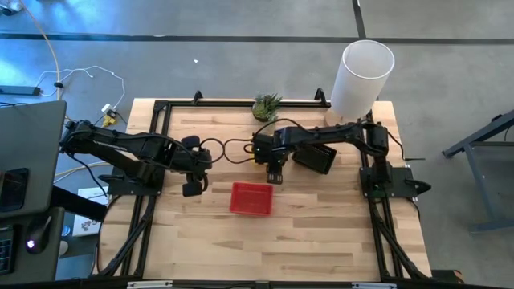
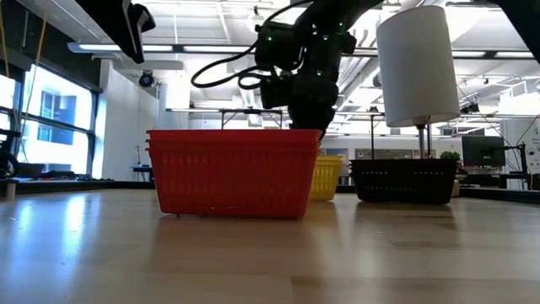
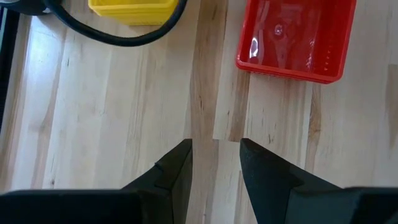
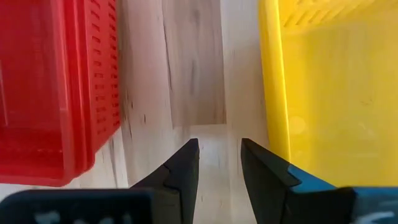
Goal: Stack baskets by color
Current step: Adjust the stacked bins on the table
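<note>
The right gripper (image 1: 275,176) hangs over bare bench (image 1: 321,233) between two baskets: one stack (image 4: 56,87) just beside it, another (image 4: 329,87) opposite. The left gripper (image 1: 193,189) waits apart.

The table (image 1: 321,241) is pale wood with visible grain and a smooth, lightly reflective finish. The red basket (image 1: 251,198) and yellow basket (image 4: 336,81) are glossy plastic with slotted mesh walls; the black basket (image 2: 403,181) looks matt. The cylinder (image 1: 363,76) is smooth, matt white.

Red baskets (image 1: 251,198); yellow basket (image 4: 329,81); seemingly black basket (image 2: 403,181).
</note>
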Controlling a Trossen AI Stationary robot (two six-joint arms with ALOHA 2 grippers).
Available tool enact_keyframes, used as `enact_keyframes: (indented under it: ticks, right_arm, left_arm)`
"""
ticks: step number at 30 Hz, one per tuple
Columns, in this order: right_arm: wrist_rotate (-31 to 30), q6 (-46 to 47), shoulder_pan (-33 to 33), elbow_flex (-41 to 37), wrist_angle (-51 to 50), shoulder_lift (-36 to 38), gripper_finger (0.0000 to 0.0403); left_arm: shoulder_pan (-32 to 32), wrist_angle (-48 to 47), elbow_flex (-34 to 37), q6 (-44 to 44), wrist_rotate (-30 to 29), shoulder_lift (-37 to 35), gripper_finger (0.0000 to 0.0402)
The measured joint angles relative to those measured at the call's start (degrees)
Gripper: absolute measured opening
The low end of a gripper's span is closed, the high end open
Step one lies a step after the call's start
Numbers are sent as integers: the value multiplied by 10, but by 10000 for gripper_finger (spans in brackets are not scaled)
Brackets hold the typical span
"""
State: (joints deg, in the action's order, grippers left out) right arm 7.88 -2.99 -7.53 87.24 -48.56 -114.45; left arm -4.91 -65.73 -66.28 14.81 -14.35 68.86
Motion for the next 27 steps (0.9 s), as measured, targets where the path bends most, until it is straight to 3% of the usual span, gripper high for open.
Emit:
enact_keyframes:
  ticks: [6, 17, 27]
  right_arm:
    - [14, 0, 1, 0, 41, -10, 108]
    - [-14, 16, 1, 0, 90, -15, 108]
    - [-18, 16, 19, 0, 19, -2, 108]
  left_arm:
    - [0, 0, 0, 0, 0, 0, 121]
    - [0, 0, 0, 0, 0, 0, 121]
    - [0, 0, 0, 0, 2, 0, 121]
